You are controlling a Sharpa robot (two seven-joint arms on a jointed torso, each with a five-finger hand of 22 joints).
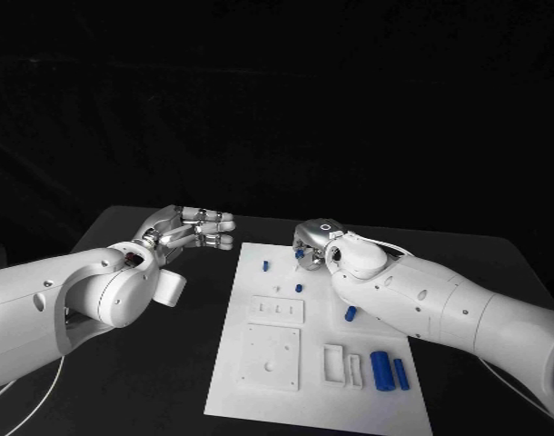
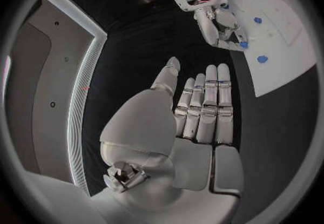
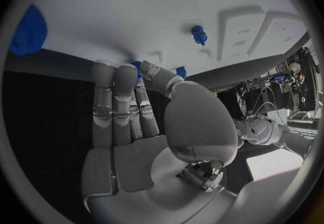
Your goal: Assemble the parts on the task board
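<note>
I see my right hand [image 1: 314, 238] pinching a small blue part [image 3: 138, 66] at the task board [image 1: 258, 381] far edge, fingertips hidden. My left hand [image 1: 188, 229] hovers spread over the surface [image 1: 159, 381].

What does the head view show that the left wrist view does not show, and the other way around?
The head view alone shows the near end of the task board, with two long blue parts lying side by side. The left wrist view alone shows the left hand from the palm side, fingers straight and together, holding nothing. Both show the right hand over the board's far end, fingertips at a small blue part.
</note>
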